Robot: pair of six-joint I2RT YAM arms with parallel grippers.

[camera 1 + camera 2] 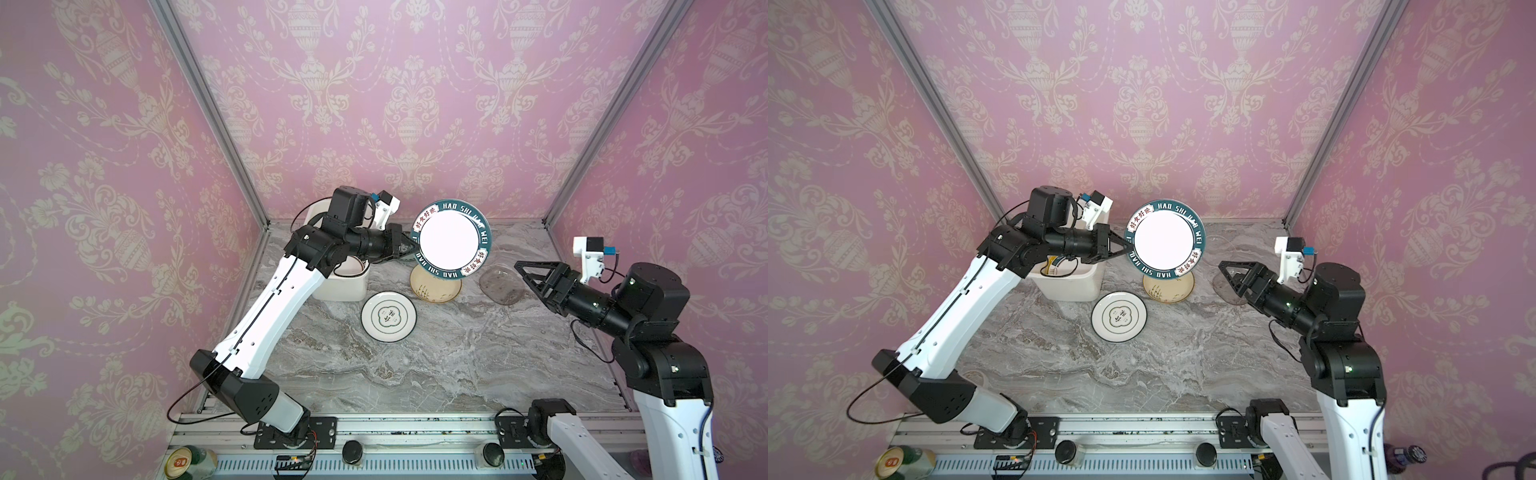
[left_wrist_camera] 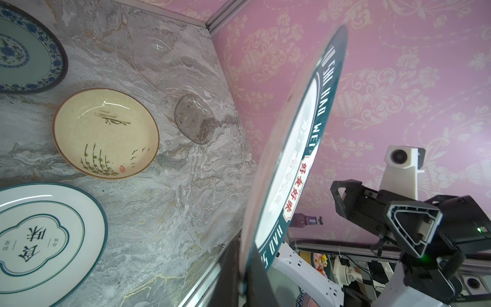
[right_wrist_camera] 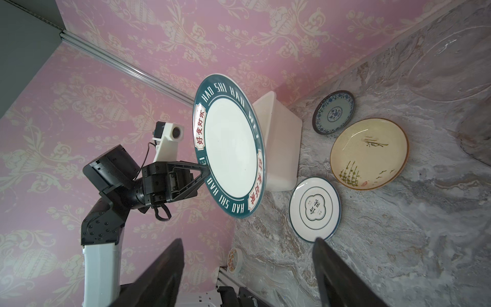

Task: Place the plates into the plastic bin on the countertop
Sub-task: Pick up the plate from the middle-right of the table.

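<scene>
My left gripper (image 1: 411, 249) (image 2: 249, 281) is shut on the edge of a large white plate with a dark teal lettered rim (image 1: 449, 241) (image 1: 1165, 239) (image 3: 231, 148), held on edge in the air beside the white plastic bin (image 1: 345, 286) (image 3: 281, 138). A plate (image 1: 1054, 266) shows inside the bin. On the countertop (image 1: 415, 365) lie a white green-rimmed plate (image 1: 388, 316), a cream plate (image 1: 436, 289), a small teal patterned plate (image 3: 333, 112), a smoky glass plate (image 1: 498, 286) and a clear glass plate (image 2: 156, 61). My right gripper (image 1: 524, 276) (image 3: 247, 240) hangs open and empty over the smoky plate.
Pink patterned walls close in the back and both sides. The ribbed aluminium rail (image 1: 415, 428) with the arm bases runs along the front. A can (image 1: 183, 461) lies at the rail's left end, and a bottle (image 1: 1404, 455) sits off to the right.
</scene>
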